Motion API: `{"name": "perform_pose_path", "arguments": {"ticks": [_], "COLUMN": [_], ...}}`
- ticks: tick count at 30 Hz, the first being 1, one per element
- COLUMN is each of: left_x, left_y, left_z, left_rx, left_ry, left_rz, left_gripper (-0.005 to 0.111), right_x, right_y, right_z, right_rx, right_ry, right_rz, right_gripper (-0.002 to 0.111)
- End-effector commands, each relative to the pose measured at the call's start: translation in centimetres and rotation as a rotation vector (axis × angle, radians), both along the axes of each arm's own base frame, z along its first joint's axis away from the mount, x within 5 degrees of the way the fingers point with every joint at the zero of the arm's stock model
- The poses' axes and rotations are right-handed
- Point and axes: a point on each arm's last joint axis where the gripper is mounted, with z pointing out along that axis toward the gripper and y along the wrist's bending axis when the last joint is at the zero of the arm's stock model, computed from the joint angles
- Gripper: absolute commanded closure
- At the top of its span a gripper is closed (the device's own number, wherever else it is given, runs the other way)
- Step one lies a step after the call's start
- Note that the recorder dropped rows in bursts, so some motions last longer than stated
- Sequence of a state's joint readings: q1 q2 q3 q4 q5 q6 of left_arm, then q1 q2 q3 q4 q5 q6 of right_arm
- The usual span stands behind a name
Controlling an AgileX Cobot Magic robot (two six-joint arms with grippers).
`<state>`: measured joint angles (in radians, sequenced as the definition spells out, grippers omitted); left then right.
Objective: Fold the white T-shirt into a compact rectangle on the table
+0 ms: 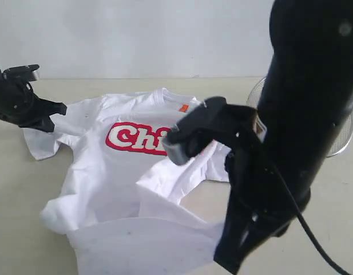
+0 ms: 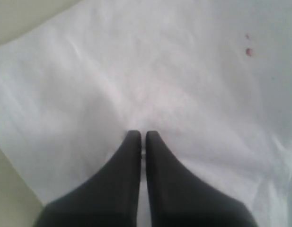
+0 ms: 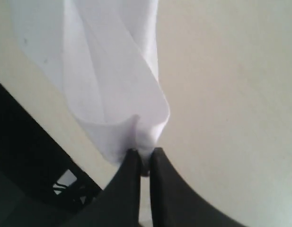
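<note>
The white T-shirt (image 1: 107, 172) lies chest-up on the table (image 1: 16, 200), its red-outlined lettering (image 1: 130, 137) partly covered by a fold. An orange neck tag (image 1: 183, 107) shows at the collar. My left gripper (image 1: 55, 112) is shut at the shirt's left shoulder, and its wrist view shows white cloth (image 2: 160, 71) spreading from the closed tips (image 2: 142, 135). My right gripper (image 3: 145, 153) is shut on a pinched corner of the hem (image 3: 112, 71). It holds that corner raised over the near right part of the table, and the hem (image 1: 147, 243) curls up towards it.
A wire basket (image 1: 343, 137) stands at the back right, mostly hidden behind my right arm (image 1: 279, 172). That arm fills the right foreground. Bare tabletop (image 3: 231, 94) lies beside the lifted hem. A grey-white wall (image 1: 136, 34) runs behind the table.
</note>
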<state>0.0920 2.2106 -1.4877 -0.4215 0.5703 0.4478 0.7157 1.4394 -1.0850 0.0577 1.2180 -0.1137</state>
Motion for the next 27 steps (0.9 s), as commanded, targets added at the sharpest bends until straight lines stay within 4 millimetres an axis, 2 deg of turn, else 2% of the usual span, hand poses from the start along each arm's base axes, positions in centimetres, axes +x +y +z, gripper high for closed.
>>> {"name": "perform_pose_path", "arguments": {"ticks": [1, 4, 8, 11, 14, 17, 18, 19, 21, 24, 25, 27], "left_x": [-0.4, -0.5, -0.7, -0.9, -1.0, -0.9, -0.9, -0.9, -0.9, -0.8, -0.8, -0.8], "left_y": [0.1, 0.0, -0.2, -0.4, -0.8, -1.7, -2.1, -2.6, -3.5, -5.1, -5.7, -6.8], "left_z": [2.5, 3.8, 4.9, 5.4, 5.4, 5.5, 5.5, 5.6, 5.6, 5.6, 5.4, 5.0], "left_rx": [0.009, 0.006, -0.013, -0.019, -0.021, -0.039, -0.047, -0.054, -0.060, -0.058, -0.055, -0.052], "left_ry": [-0.033, -0.050, -0.062, -0.061, -0.058, -0.066, -0.071, -0.078, -0.085, -0.091, -0.095, -0.098], "left_rz": [-0.015, -0.023, -0.029, -0.037, -0.062, -0.096, -0.114, -0.132, -0.155, -0.188, -0.197, -0.218], "left_gripper": [0.102, 0.102, 0.102, 0.102, 0.102, 0.102, 0.102, 0.102, 0.102, 0.102, 0.102, 0.102], "right_x": [-0.2, 0.4, 1.0, 1.1, 1.1, 1.3, 1.5, 1.7, 2.2, 3.1, 3.5, 5.0], "right_y": [-2.1, -3.4, -4.2, -4.3, -4.4, -4.6, -4.8, -5.1, -5.7, -6.6, -6.7, -5.9], "right_z": [-1.9, -2.4, -2.3, -2.3, -2.3, -2.2, -2.2, -2.1, -1.9, -1.4, -1.2, -1.0], "right_rx": [-0.088, -0.122, -0.169, -0.188, -0.191, -0.218, -0.236, -0.264, -0.326, -0.421, -0.427, -0.331], "right_ry": [0.032, 0.031, -0.010, -0.025, -0.028, -0.051, -0.067, -0.095, -0.161, -0.277, -0.330, -0.477], "right_rz": [-0.061, -0.123, -0.113, -0.103, -0.094, -0.100, -0.111, -0.131, -0.165, -0.194, -0.211, -0.213], "right_gripper": [0.108, 0.108, 0.108, 0.099, 0.075, 0.040, 0.033, 0.030, 0.033, 0.046, 0.053, 0.072]}}
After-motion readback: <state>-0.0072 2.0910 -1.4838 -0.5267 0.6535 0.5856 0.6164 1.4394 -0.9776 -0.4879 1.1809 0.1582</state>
